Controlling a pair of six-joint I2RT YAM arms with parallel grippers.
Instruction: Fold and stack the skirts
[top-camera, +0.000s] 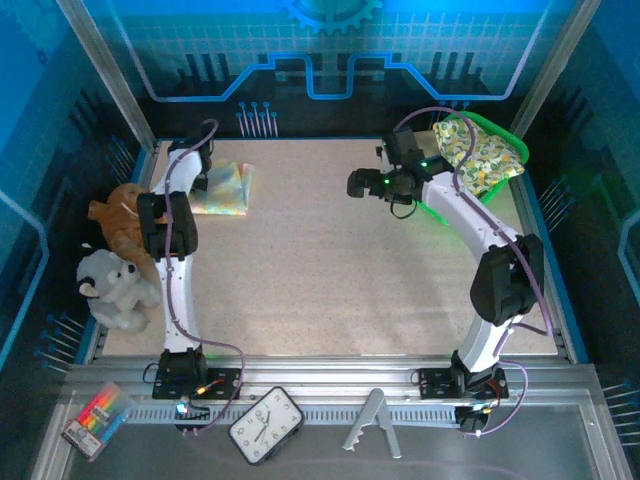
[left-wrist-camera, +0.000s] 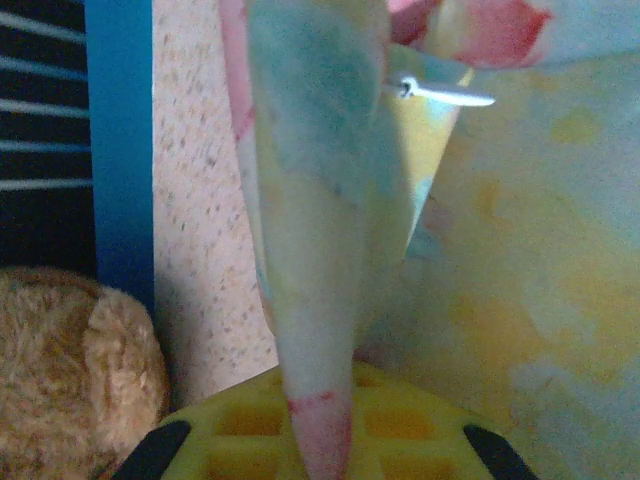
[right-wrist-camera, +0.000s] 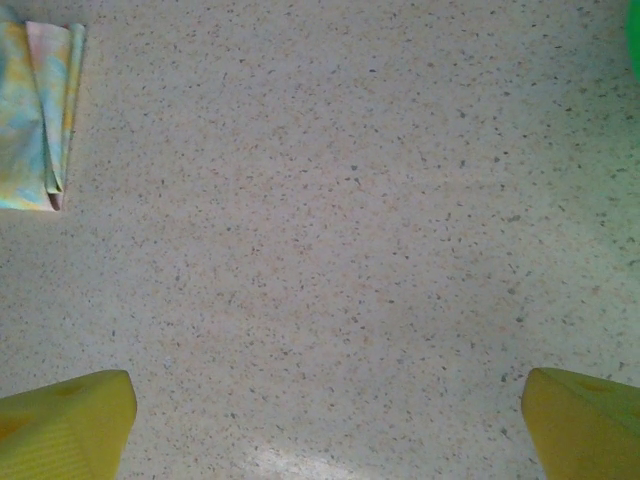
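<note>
A folded skirt in pastel yellow, blue and pink (top-camera: 228, 188) lies at the table's far left; it also appears in the right wrist view as the skirt (right-wrist-camera: 40, 115). My left gripper (top-camera: 202, 181) is at its left edge. In the left wrist view a raised fold of that skirt (left-wrist-camera: 320, 250) runs down between the yellow jaws of the left gripper (left-wrist-camera: 320, 445), which is shut on it. A yellow-green floral skirt (top-camera: 480, 152) lies in the green basket (top-camera: 515, 140) at the far right. My right gripper (top-camera: 360, 183) hovers over bare table left of the basket, open and holding nothing (right-wrist-camera: 325, 420).
A brown plush toy (top-camera: 120, 222) and a grey-white one (top-camera: 115, 290) sit along the left edge; the brown one (left-wrist-camera: 70, 375) is close beside the left gripper. Blue walls fence the table. The middle of the tabletop (top-camera: 330, 270) has free room.
</note>
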